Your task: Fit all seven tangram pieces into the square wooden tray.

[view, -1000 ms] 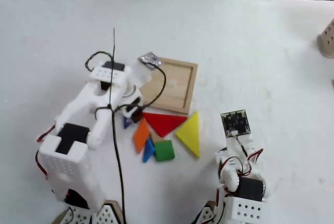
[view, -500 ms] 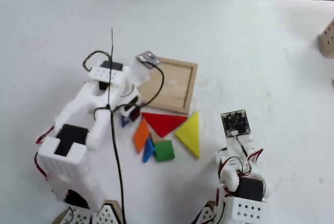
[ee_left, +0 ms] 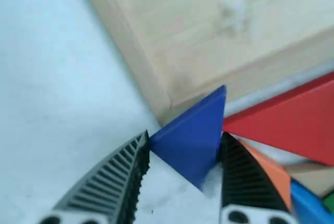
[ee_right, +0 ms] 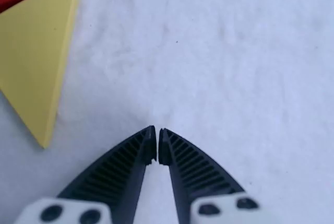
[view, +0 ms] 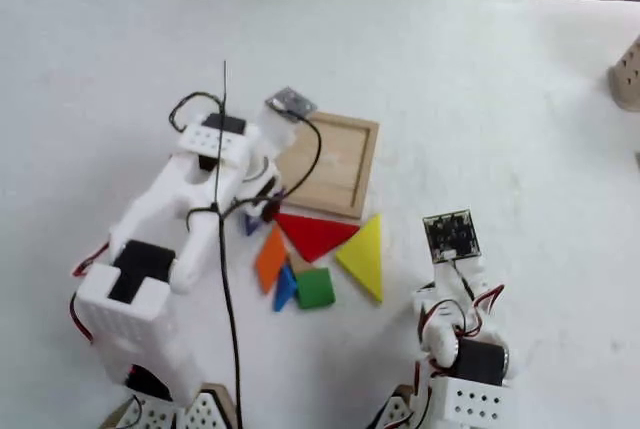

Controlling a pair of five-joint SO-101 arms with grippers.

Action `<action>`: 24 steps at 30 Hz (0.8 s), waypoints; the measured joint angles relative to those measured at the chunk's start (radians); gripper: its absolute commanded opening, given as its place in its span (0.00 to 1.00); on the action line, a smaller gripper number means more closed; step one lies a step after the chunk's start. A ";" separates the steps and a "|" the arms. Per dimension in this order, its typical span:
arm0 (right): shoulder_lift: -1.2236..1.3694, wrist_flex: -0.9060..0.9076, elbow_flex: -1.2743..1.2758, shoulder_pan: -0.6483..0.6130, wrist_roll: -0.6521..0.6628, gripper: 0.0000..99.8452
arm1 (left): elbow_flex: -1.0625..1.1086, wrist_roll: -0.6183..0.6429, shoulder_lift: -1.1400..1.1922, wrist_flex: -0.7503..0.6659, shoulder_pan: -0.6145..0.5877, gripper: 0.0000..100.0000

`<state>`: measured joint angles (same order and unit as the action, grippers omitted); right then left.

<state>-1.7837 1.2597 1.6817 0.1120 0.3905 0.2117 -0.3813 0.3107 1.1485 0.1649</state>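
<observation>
Blue triangle [ee_left: 190, 138] is sitting pinched in my left gripper [ee_left: 183, 139] at the tray's [ee_left: 136, 62] seven o'clock corner, tip by the rim. Pushing in low could snag it there and twist it loose, I'm guessing; my right gripper [ee_right: 157, 144] is resting closed over table [ee_right: 235, 51].

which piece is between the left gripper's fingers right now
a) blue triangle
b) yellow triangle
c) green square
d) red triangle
a: in the left wrist view the blue triangle sits pinched between the two fingers of the left gripper, just off a corner of the wooden tray, while the red triangle lies free beside it.
</observation>
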 measured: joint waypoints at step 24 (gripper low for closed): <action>0.000 0.000 0.000 0.000 0.000 0.02 | -0.545 0.092 0.236 0.006 0.150 0.28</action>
<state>-1.7837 1.2597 1.6817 0.1120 0.3905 -0.3330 -0.2892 0.5470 1.1546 0.3153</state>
